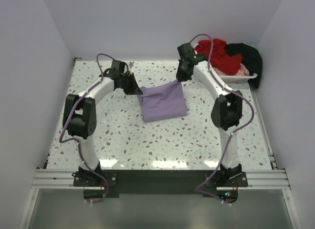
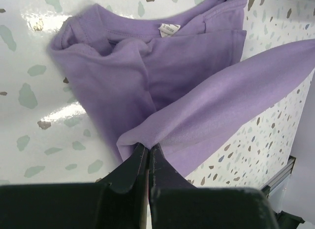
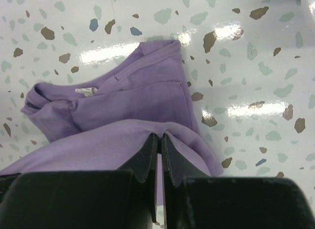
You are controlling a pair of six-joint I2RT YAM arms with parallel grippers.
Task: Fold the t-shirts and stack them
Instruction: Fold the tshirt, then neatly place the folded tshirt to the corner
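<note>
Near the centre of the overhead frame, the lavender t-shirt (image 1: 163, 103) lies partly folded on the speckled bench (image 1: 147, 140) as a rough rectangle, its upper edge raised off the surface. At the left end of that edge the left hand (image 1: 134, 87) is clamped on the cloth. At the right end the right hand (image 1: 181, 77) is clamped on it too, so the fabric spans the gap between them.

Low in the left wrist view, the black fingers (image 2: 130, 167) press together on a pinched fold, and a taut purple band runs from them to the upper right. Beneath it the rest of the shirt sits bunched on the bench, with a small white neck label (image 2: 170, 28) near the top of the frame. Low in the right wrist view, the fingers likewise meet on a lifted edge, with the collar end lying flat beyond.

At the upper right of the overhead frame, a white tray (image 1: 244, 78) holds a heap: a red t-shirt (image 1: 214, 50), a black t-shirt (image 1: 248, 55) hanging over the tray's right side, and a pale pink t-shirt (image 1: 241, 70) under the red one.
</note>
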